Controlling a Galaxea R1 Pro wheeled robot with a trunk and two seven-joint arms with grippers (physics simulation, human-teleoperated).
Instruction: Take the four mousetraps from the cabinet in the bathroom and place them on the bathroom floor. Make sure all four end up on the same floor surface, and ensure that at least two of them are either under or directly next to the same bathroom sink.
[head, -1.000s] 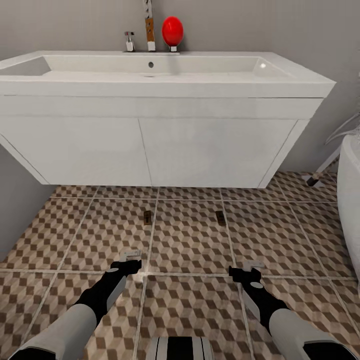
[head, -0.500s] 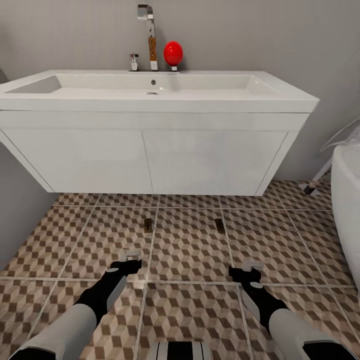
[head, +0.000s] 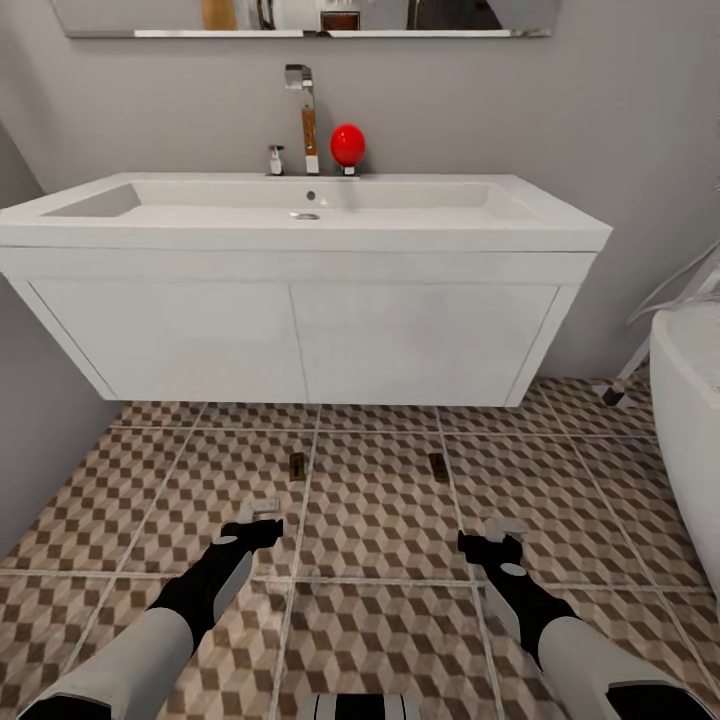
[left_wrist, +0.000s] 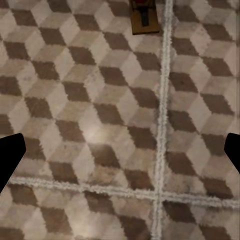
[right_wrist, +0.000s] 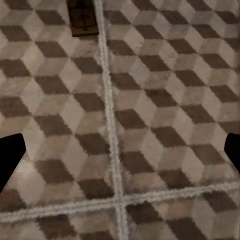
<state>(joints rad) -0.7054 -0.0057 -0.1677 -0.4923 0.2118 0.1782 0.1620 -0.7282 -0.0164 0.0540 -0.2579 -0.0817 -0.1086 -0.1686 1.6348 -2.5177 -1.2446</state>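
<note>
Your left claw (head: 262, 517) and your right claw (head: 503, 531) both hang low over the bathroom floor (head: 380, 520), and each is spread wide with nothing between the fingers. In the wrist views the dark fingertips stand at the far edges, with only tile between them.

Just ahead of each claw lies one mousetrap: the left mousetrap (head: 296, 465) close beside a grout line, the right mousetrap (head: 438, 466) the same on its side. They rest flat on the tiles, apart from each other, in front of the bathroom sink (head: 300, 215) and near the lower edge of its white drawer unit (head: 300, 340). I judge they are placed there on purpose, because the task asks that two traps are next to the same sink — this part looks satisfied.

The empty claws suit a return to the cabinet for the other two traps — I cannot see them here.
</note>
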